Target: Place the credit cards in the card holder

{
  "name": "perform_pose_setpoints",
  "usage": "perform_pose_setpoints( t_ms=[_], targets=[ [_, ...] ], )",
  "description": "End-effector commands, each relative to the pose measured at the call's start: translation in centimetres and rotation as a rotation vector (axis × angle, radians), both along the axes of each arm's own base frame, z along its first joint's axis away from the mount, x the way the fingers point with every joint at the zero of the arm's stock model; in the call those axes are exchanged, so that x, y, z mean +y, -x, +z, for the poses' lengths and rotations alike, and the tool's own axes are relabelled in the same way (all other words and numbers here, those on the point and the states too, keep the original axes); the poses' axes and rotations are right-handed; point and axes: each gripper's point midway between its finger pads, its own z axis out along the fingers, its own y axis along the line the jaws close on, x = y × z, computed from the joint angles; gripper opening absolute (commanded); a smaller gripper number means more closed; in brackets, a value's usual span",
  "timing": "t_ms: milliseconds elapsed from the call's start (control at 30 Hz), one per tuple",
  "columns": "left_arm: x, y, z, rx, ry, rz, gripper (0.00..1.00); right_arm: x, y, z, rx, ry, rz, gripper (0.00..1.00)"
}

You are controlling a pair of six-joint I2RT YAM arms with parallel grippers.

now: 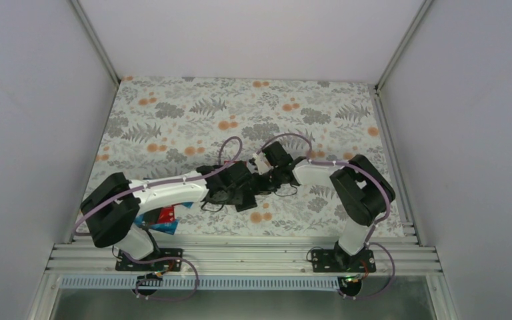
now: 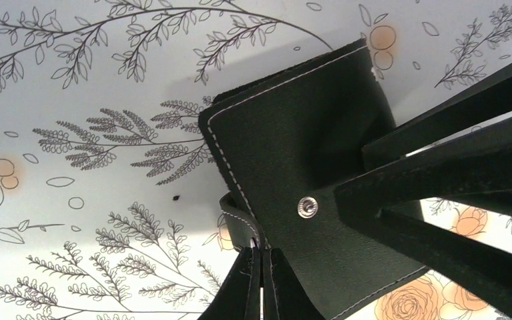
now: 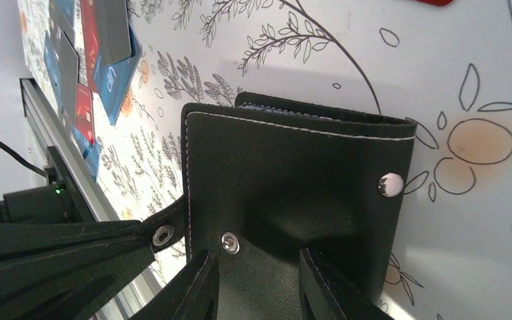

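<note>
Holder (image 3: 287,187) is lying shut on the cloth (image 1: 240,107). I am pinching its strap (image 3: 163,235) at the holder's edge, left gripper (image 2: 261,263) fingers together on it. Right gripper (image 3: 257,257) is standing over the cover, jaws apart, tips seemingly pressing down. Cards (image 3: 100,60) are lying well apart from the holder, toward my left base. Risks I am weighing: thin strap may be slipping out of the pinch under a pull; if the right tips skid, the whole holder drags along instead of opening; both grippers are crowding the holder and could knock together.
</note>
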Motion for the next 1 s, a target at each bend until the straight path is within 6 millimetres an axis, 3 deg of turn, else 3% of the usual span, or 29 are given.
perform_pose_setpoints(
  t_ms=[0,967],
  targets=[
    [-1.0,-0.8,0.8,-0.029,-0.006,-0.032,0.02,-1.8,2.2,-4.3,0.12,0.136,-0.094,0.34],
    [-3.6,-1.9,-0.3,-0.017,-0.003,-0.098,0.02,-1.7,1.9,-2.7,0.119,0.099,-0.173,0.35]
  ],
)
